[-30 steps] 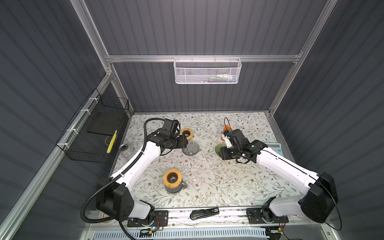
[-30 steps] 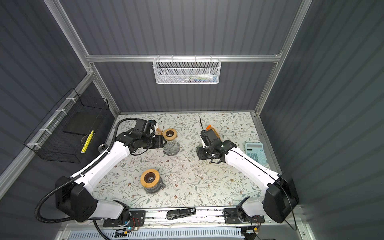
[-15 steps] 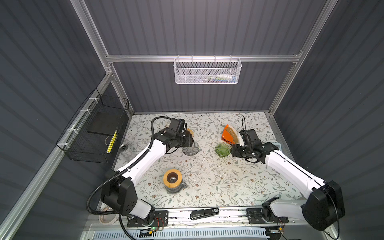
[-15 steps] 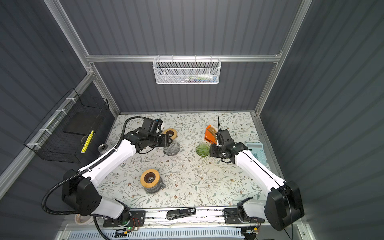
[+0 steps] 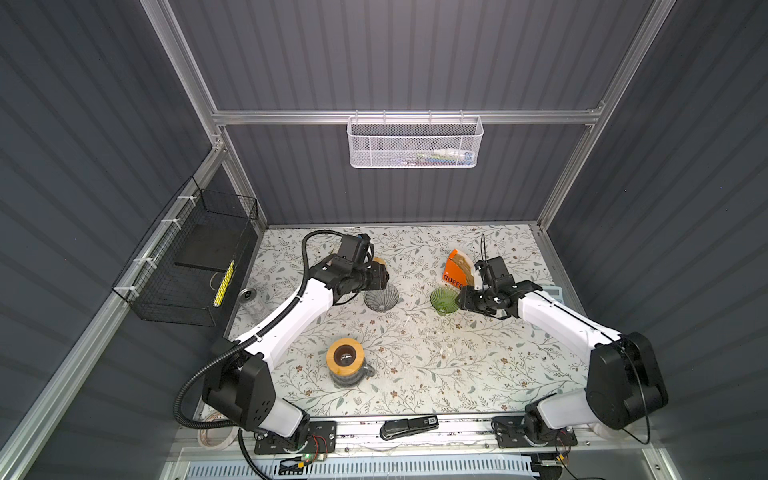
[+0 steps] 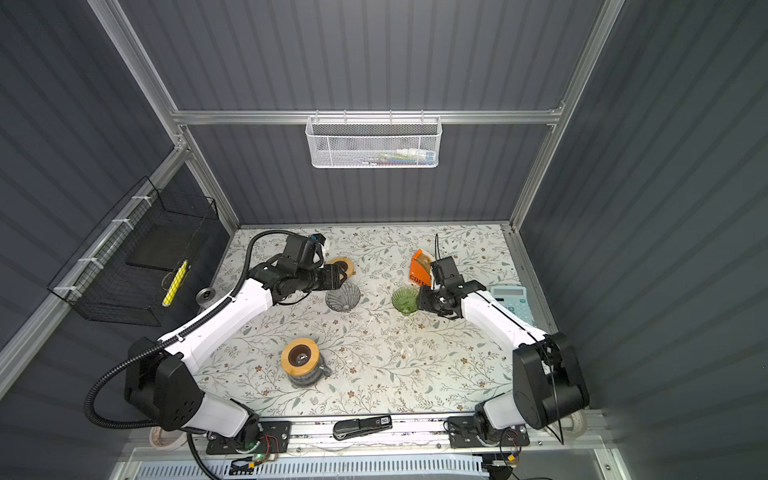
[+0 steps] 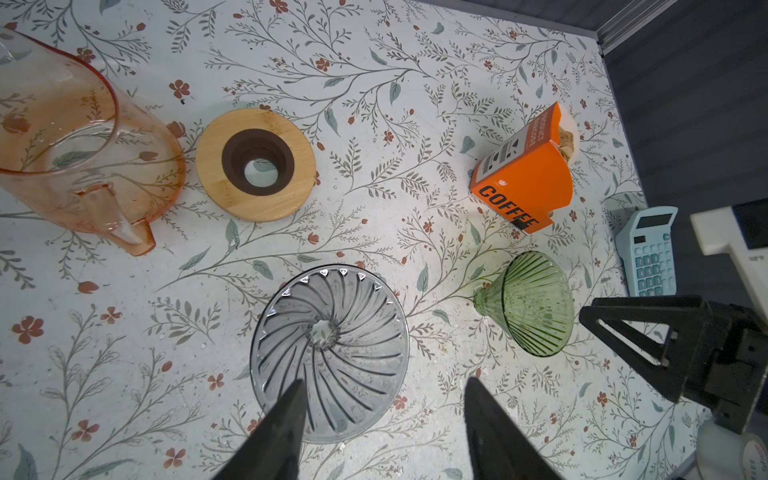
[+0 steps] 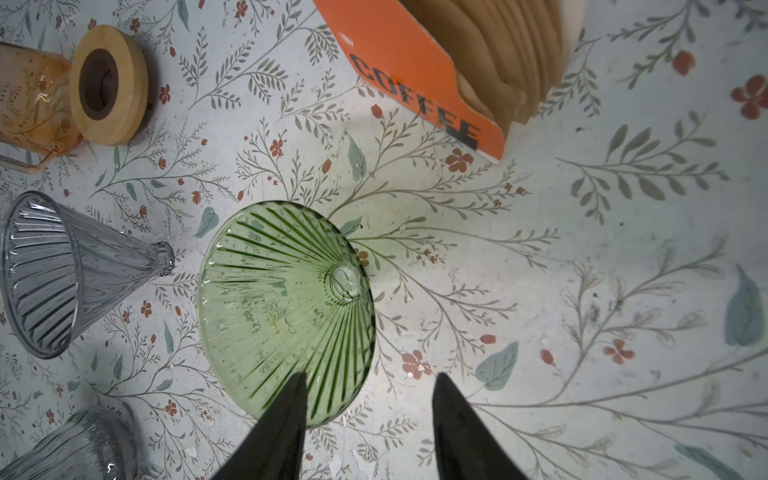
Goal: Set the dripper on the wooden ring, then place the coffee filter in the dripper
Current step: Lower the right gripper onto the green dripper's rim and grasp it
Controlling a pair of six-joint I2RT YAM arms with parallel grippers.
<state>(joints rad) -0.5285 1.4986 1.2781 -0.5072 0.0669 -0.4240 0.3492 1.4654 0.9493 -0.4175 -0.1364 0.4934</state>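
The right pincer [image 8: 371,376] has drawn back, half-open and empty like the left pincer [image 7: 384,380], leaving the green dripper [image 8: 286,307] standing upright just ahead and the filters [image 8: 498,54] still boxed beyond it, unpicked.

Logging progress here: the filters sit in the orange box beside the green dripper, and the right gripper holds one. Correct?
No: the right gripper is open and holds nothing, as the right wrist view shows. The filters do sit in the orange box beside the green dripper.
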